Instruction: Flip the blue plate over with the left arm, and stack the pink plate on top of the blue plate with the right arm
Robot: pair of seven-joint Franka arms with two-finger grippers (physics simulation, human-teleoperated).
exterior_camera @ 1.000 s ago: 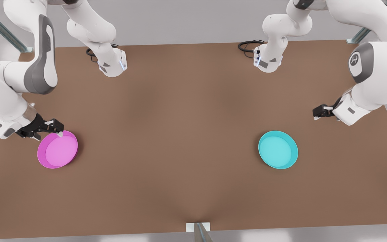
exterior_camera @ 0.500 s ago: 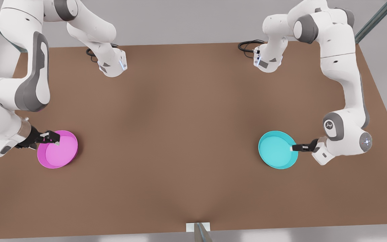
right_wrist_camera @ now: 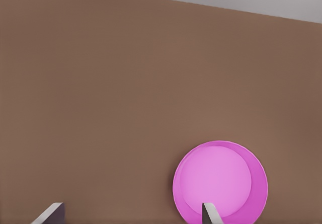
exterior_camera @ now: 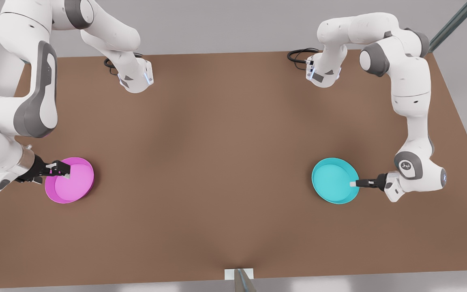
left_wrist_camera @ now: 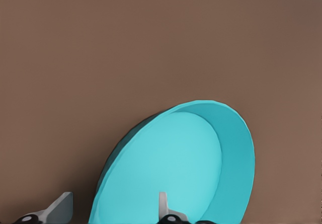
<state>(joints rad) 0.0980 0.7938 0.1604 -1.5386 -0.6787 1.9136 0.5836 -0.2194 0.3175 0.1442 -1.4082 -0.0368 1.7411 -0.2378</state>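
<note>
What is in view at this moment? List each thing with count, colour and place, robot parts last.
blue plate: 1, turquoise, rim up, on the table toward the front view's right.
pink plate: 1, magenta, rim up, on the table toward the front view's left.
table: 1, brown, under both plates.
cables: 2 black coils, at the arm bases on the far edge.
left gripper: 1, black, fingers open astride the blue plate's rim.
right gripper: 1, black, fingers open above the pink plate's rim.
</note>
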